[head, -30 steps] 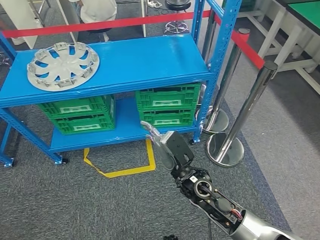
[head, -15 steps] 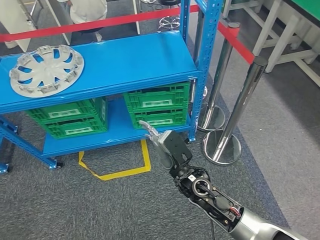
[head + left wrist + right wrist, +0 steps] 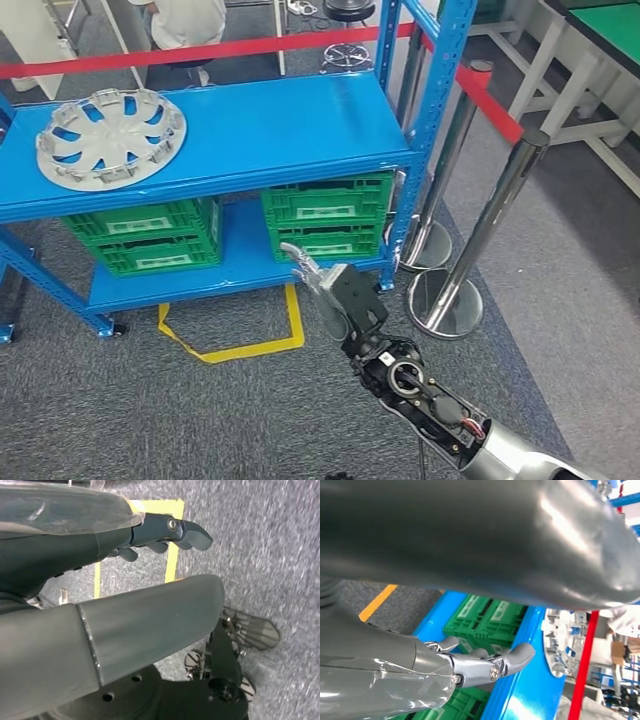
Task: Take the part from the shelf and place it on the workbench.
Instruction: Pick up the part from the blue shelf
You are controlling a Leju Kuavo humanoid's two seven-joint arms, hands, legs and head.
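The approach to the shelf (image 3: 226, 130) is judged to be the step in hand; nothing has been taken yet. The part, a silver wheel cover (image 3: 111, 138), is seen lying flat on the top board near its left end, close to the front edge, and it also shows in the right wrist view (image 3: 561, 640). The right hand (image 3: 332, 290) is held out low in front of the shelf, level with the lower board and well apart from the wheel cover; its fingers (image 3: 482, 665) are stretched out with nothing between them. The left hand (image 3: 166, 535) is seen over the grey carpet and a yellow floor mark (image 3: 171, 535), fingers extended and holding nothing.

For the next move, the right hand would need to be raised and carried toward the left end of the top board, or the body brought closer, so that the rim of the wheel cover can be gripped.

Two stacks of green crates (image 3: 324, 215) are set on the lower board, one at each end; what they hold cannot be told. A person (image 3: 185, 25) sits behind the red barrier tape (image 3: 226, 50).
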